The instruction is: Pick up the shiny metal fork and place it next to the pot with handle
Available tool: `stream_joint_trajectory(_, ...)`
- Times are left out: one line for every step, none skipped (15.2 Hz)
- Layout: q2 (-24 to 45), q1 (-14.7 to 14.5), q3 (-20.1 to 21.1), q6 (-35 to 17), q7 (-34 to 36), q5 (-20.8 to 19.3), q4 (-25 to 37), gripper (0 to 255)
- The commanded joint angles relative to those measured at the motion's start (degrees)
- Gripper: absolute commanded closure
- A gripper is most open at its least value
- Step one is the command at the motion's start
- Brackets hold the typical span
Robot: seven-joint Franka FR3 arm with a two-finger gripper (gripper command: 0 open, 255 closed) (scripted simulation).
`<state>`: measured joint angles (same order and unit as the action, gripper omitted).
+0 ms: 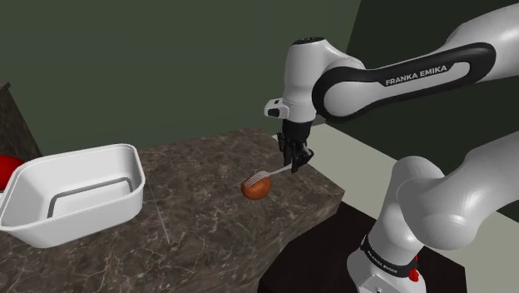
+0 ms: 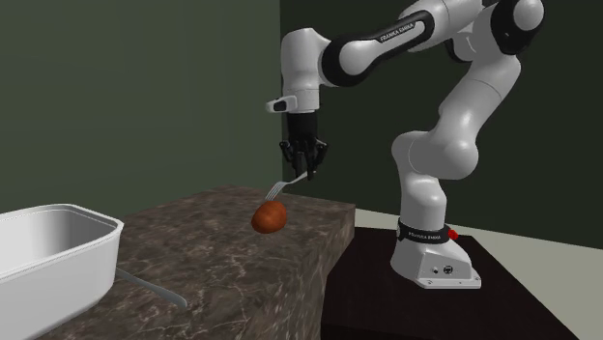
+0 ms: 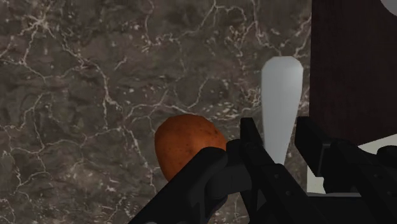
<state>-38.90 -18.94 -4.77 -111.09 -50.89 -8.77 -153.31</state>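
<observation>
One fork [image 3: 280, 95] sits clamped in the narrowed end effector [image 3: 278, 140].

Kitchen: marble countertop [image 1: 200, 237], white pot w/ handle [image 1: 83, 212]

White letters spelling FRANKA EMIKA run along the dark band of the arm's forearm link [image 1: 418, 76] in the shoulder view, clear to read. Over in the second exterior view, white lettering rides the dark band of that link as well, slanted with it and small, and it looks like the same two words. Tiny white print circles the black ring [image 1: 385, 259] at the arm's base too, but it can't be made out
</observation>
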Motion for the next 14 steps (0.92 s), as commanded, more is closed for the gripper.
stream_joint_trajectory(-0.5, -0.1, 0.2, 1.8, -0.1, 0.2, 1.3, 255)
stream_joint_trajectory(-0.7, -0.1, 0.2, 2.6, -0.1, 0.3, 2.0, 255)
stream_joint_trajectory(-0.8, -0.1, 0.3, 3.5, -0.2, 0.3, 2.6, 255)
stream_joint_trajectory(-1.0, -0.2, 0.3, 4.3, -0.3, 0.4, 3.3, 255)
stream_joint_trajectory(-1.2, -0.2, 0.4, 5.1, -0.4, 0.5, 4.0, 255)
stream_joint_trajectory(-1.3, -0.2, 0.4, 6.0, -0.4, 0.5, 4.7, 255)
stream_joint_trajectory(-1.4, -0.2, 0.5, 6.8, -0.5, 0.6, 5.4, 255)
stream_joint_trajectory(-1.5, -0.2, 0.5, 7.6, -0.6, 0.6, 6.1, 255)
stream_joint_trajectory(-1.6, -0.3, 0.6, 8.4, -0.6, 0.7, 6.8, 255)
stream_joint_trajectory(-1.7, -0.3, 0.6, 9.2, -0.7, 0.8, 7.5, 255)
stream_joint_trajectory(-1.7, -0.3, 0.6, 9.9, -0.8, 0.8, 8.2, 255)
stream_joint_trajectory(-1.7, -0.3, 0.7, 10.7, -0.8, 0.9, 9.0, 255)
stream_joint_trajectory(-1.8, -0.3, 0.7, 11.5, -0.9, 0.9, 9.7, 255)
stream_joint_trajectory(-1.8, -0.3, 0.8, 12.3, -1.0, 1.0, 10.5, 255)
